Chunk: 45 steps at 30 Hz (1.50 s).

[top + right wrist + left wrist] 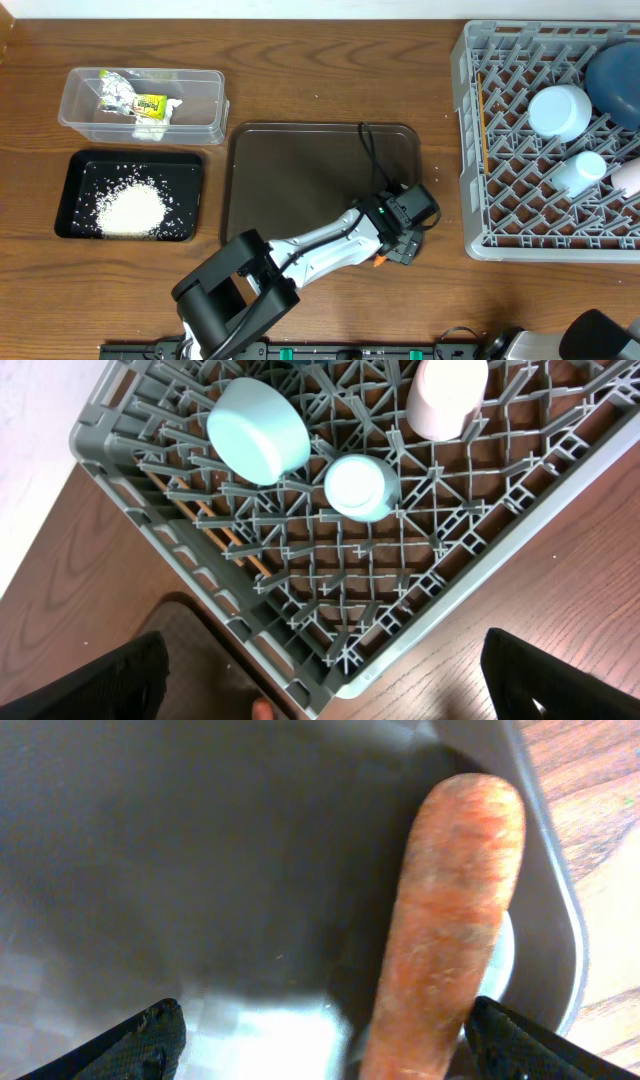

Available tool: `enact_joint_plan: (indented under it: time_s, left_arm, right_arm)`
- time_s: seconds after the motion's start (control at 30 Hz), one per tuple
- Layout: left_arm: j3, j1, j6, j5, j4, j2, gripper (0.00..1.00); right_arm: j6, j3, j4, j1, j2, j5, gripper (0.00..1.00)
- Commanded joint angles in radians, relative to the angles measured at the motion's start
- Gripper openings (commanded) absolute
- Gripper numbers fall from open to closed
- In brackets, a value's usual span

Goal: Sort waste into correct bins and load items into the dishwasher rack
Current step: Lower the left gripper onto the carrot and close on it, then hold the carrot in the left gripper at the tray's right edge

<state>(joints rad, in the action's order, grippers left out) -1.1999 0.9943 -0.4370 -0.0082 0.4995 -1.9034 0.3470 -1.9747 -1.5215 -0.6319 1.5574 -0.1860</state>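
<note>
Left gripper (325, 1038) (the nearer of the two) spread wide, holding nothing; carrot (450, 920) lies between its fingers, long axis running lower centre to upper right.

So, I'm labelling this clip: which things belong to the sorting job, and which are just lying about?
Job: carrot, rice, snack wrapper, clear tub, black tray, dishwasher rack, pale-blue bowl, dark-blue dish.
Lying about: brown serving tray, table.

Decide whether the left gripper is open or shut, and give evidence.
Open: the left gripper has fingers wide apart, the carrot lying between them on the tray.
</note>
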Motion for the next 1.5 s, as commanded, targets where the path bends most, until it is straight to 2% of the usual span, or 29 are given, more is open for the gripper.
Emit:
enact_joint_plan:
  time_s: [0.0,0.2,0.33,0.43,0.97,1.07,1.33,1.47]
  left_arm:
    - [0.005,0.011,0.006,-0.027,-0.009,-0.015,0.92]
    - [0.005,0.012,0.006,-0.027,-0.023,-0.038,0.88]
    - [0.005,0.012,0.006,-0.027,-0.027,-0.038,0.76]
    - [0.005,0.012,0.006,-0.027,-0.034,-0.038,0.70]
    - [0.005,0.013,-0.009,-0.026,-0.022,-0.038,0.68]
    - [0.005,0.013,-0.009,-0.026,-0.022,-0.038,0.64]
    - [0.005,0.020,-0.009,-0.026,-0.019,-0.038,0.63]
    - [0.005,0.020,-0.009,-0.027,-0.019,-0.038,0.57]
  right_arm:
    - [-0.015,-0.002,0.000,0.004,0.000,0.005,0.99]
    - [-0.015,-0.002,0.000,0.004,0.000,0.005,0.99]
    - [-0.015,-0.002,0.000,0.004,0.000,0.005,0.99]
    - [-0.015,-0.002,0.000,0.004,0.000,0.005,0.99]
    - [-0.015,-0.002,0.000,0.004,0.000,0.003,0.99]
    - [-0.015,-0.002,0.000,0.004,0.000,0.003,0.99]
    - [-0.015,-0.002,0.000,0.004,0.000,0.003,0.99]
    - [-0.015,-0.002,0.000,0.004,0.000,0.003,0.99]
